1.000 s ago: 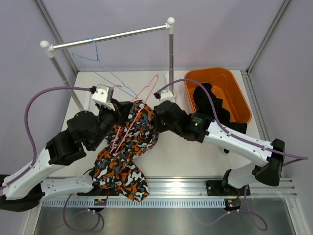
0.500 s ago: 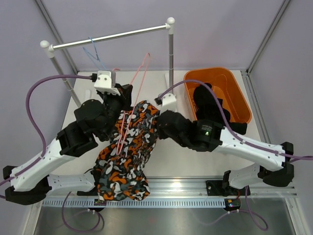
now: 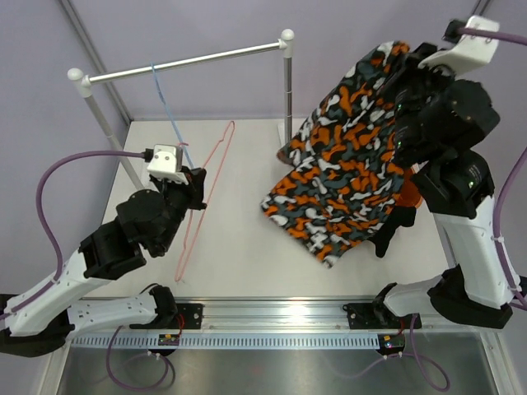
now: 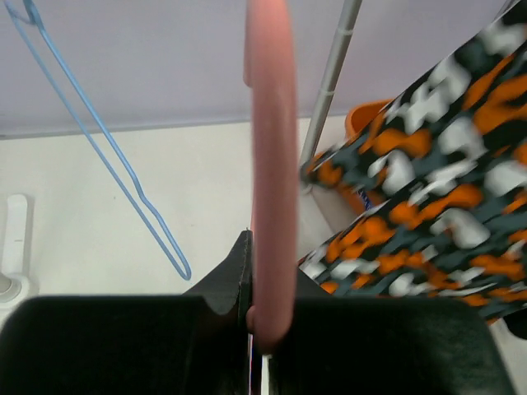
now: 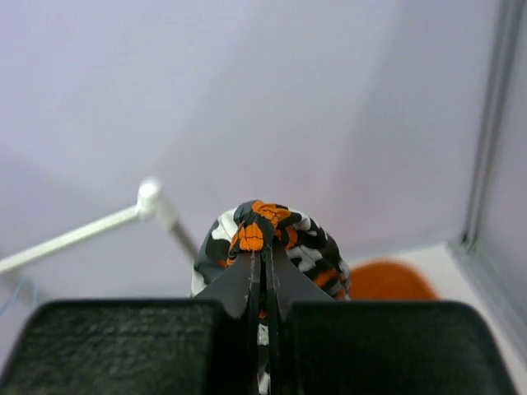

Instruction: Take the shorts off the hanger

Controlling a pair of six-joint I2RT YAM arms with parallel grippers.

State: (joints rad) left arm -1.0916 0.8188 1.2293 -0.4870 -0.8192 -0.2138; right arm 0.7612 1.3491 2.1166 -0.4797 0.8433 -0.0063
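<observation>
Right gripper (image 5: 262, 276) closed tight on camouflage shorts (image 3: 346, 177), held high | left gripper (image 4: 257, 317) clamped on pink hanger (image 4: 270, 164), well apart

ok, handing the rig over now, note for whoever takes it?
Left fingers: shut on the bare pink wire hanger.
Right fingers: shut on the orange, black, white and grey camouflage cloth shorts, raised high on the right.
Done: that pair is off the hanger.
Plain black cloth shorts drape at the orange plastic bin.
Left: release the camouflage pair, probably into the bin.
</observation>
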